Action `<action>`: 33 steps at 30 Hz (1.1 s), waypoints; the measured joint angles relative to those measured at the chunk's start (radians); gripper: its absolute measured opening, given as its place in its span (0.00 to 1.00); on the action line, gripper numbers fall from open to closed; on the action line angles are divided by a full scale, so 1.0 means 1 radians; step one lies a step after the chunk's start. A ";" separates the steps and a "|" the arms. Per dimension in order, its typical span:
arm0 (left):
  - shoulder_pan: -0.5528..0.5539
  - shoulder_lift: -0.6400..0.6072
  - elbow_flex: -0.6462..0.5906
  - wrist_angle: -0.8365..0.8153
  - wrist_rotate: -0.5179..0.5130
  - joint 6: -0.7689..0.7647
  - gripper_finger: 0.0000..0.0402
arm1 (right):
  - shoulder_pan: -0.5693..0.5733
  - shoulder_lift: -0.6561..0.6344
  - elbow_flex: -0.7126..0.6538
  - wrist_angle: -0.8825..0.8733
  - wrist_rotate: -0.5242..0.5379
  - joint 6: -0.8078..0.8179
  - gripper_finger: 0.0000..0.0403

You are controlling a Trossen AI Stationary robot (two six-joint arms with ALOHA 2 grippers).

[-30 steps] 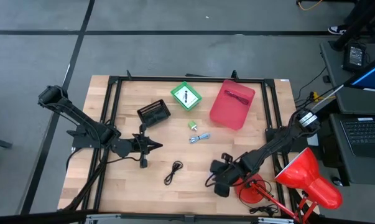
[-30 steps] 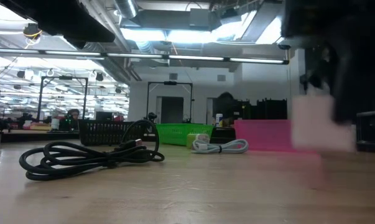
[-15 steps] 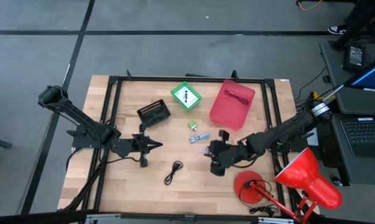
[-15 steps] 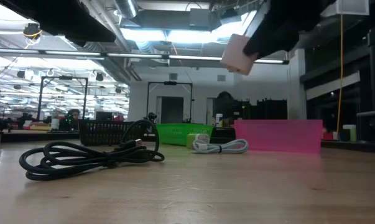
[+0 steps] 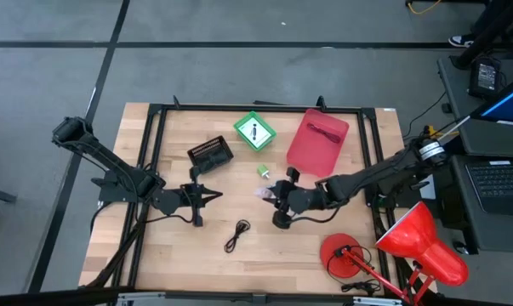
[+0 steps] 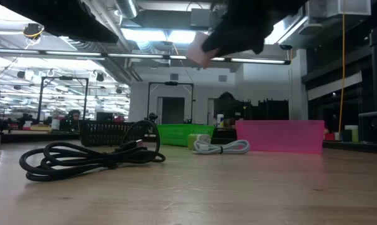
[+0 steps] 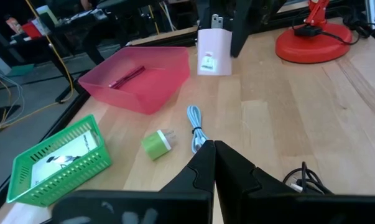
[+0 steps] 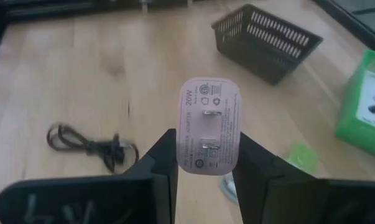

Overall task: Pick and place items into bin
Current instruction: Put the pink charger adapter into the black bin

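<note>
1. The small pale pink plastic wall charger with two metal prongs [image 8: 209, 124] is up in the air, over the middle of the wooden table [image 5: 171, 255]. The right gripper [image 5: 277, 197] pinches it between its two dark fingers [image 8: 159, 162].
2. The fingers only press on the smooth flat sides. If the arm swings fast, the charger could slip out and drop.
3. Below it lie a little green plug [image 5: 263, 171] and a short blue-grey cable [image 7: 195, 126]. A falling charger could hit them and push them away.
4. The pink plastic bin [image 5: 317, 141] with a red cable [image 7: 128, 76] in it is near. If the gripper lets go too soon, the charger could land on the table or hit the rim.
5. The green basket [image 5: 254, 131] and the black mesh basket [image 5: 210, 154] sit close by, so it could go in the wrong one.
6. The left gripper [image 5: 212, 199] waits clenched with nothing in it, near the black cable [image 5: 236, 235]. The arms could bump if both move in.
</note>
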 joint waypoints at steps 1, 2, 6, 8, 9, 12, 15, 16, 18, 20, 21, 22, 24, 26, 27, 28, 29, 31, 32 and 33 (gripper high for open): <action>0.000 0.000 0.000 0.000 -0.001 0.000 0.00 | -0.008 0.007 0.000 0.019 -0.011 -0.011 0.23; 0.000 0.000 0.000 0.000 -0.001 0.000 0.00 | -0.018 0.018 0.000 0.038 -0.024 -0.021 0.23; 0.000 0.000 0.000 -0.001 0.000 0.001 0.02 | -0.059 0.063 0.000 0.131 -0.098 -0.056 0.23; 0.000 0.000 0.000 -0.003 0.000 0.001 0.05 | -0.085 0.082 0.000 0.172 -0.131 -0.075 0.23; 0.000 0.000 0.000 -0.003 0.000 0.005 0.07 | -0.098 0.088 0.000 0.193 -0.141 -0.089 0.23; 0.000 0.000 0.000 -0.003 0.000 0.042 0.14 | -0.140 0.098 -0.001 0.264 -0.161 -0.110 0.23; 0.000 0.000 0.000 -0.003 -0.008 0.070 0.22 | -0.184 0.097 -0.001 0.279 -0.194 -0.097 0.23; 0.000 0.000 0.000 -0.001 -0.019 0.075 0.25 | -0.197 0.097 -0.001 0.283 -0.194 -0.094 0.23; 0.000 0.000 0.000 -0.001 -0.046 0.085 0.31 | -0.219 0.097 -0.001 0.301 -0.195 -0.094 0.23; 0.001 0.005 0.000 0.000 -0.080 0.089 0.36 | -0.238 0.097 -0.001 0.313 -0.195 -0.097 0.23; 0.001 0.009 0.000 0.000 -0.102 0.089 0.38 | -0.247 0.097 -0.001 0.312 -0.195 -0.097 0.23; 0.002 0.015 0.000 0.001 -0.125 0.087 0.41 | -0.254 0.097 -0.001 0.310 -0.195 -0.097 0.23; 0.014 0.034 0.000 0.008 -0.160 0.079 0.45 | -0.265 0.097 -0.001 0.323 -0.195 -0.102 0.23; 0.035 0.056 0.000 0.027 -0.179 0.074 0.49 | -0.273 0.097 -0.001 0.343 -0.196 -0.112 0.23; 0.047 0.070 0.000 0.048 -0.181 0.073 0.50 | -0.276 0.097 -0.001 0.347 -0.196 -0.121 0.23; 0.063 0.086 0.000 0.070 -0.181 0.074 0.52 | -0.278 0.097 -0.001 0.353 -0.196 -0.124 0.23; 0.078 0.102 0.000 0.089 -0.181 0.075 0.53 | -0.280 0.097 -0.001 0.363 -0.196 -0.126 0.23; 0.108 0.131 0.000 0.138 -0.186 0.112 0.56 | -0.284 0.097 0.000 0.383 -0.196 -0.131 0.23; 0.122 0.146 0.000 0.165 -0.193 0.136 0.56 | -0.287 0.097 0.000 0.385 -0.196 -0.131 0.23; 0.134 0.158 0.000 0.190 -0.202 0.160 0.57 | -0.289 0.097 0.000 0.384 -0.196 -0.131 0.23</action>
